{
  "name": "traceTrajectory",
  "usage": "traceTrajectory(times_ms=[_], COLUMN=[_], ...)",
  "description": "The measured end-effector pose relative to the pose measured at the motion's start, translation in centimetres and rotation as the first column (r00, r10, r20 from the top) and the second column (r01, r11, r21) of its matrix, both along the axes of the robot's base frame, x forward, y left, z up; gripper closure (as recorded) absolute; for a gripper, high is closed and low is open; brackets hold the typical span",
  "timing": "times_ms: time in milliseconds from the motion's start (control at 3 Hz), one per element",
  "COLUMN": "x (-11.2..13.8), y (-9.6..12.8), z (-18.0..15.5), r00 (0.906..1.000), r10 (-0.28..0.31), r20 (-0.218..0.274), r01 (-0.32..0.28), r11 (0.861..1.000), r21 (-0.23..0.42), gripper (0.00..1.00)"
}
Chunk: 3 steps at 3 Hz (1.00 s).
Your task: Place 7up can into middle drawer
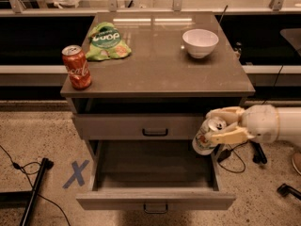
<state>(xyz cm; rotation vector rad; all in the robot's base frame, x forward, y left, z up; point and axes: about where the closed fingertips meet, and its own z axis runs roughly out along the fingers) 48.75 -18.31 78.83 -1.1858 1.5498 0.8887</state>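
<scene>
The arm (282,126) is reaching in horizontally from the right edge of the view, ending in a rounded white wrist housing (263,124). The gripper (215,125) is pointing left at the cabinet's right side, level with the closed upper drawer (122,126). Its two beige fingers (225,112) are clamping the 7up can (202,144), one finger behind the can and one in front. The can, slim and pale with a silver top, is tilting with its top toward the upper right. It is hanging in the air at the right end of the upper drawer front, above the right wall of the middle drawer (117,200). Whether it is over the cavity or just outside the wall cannot be determined. The middle drawer is standing pulled out, wide and shallow, grey-beige, with a small dark handle (155,207) centred on its front. The smooth brown cabinet top (160,69) is carrying a red Coca-Cola can (77,68) at the left front corner, a crumpled green snack bag (106,42) behind it, and a round white bowl (200,42) at the right rear. A blue tape cross (75,174) is lying on the speckled floor (37,135) at the left.
</scene>
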Motion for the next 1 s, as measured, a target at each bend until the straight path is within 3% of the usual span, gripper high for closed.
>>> traceTrajectory(times_ms=[333, 667, 1000], x=[1.2, 1.7, 1.7], y=[1.0, 1.2, 1.3], z=[-7.6, -12.1, -12.3], r00=[0.9994, 0.9979, 0.9977], r10=[0.017, 0.037, 0.04], r20=[0.029, 0.052, 0.054], r01=[-0.018, -0.037, -0.039], r11=[1.0, 0.999, 0.999], r21=[0.015, -0.016, -0.015], gripper=[1.0, 1.0, 1.0])
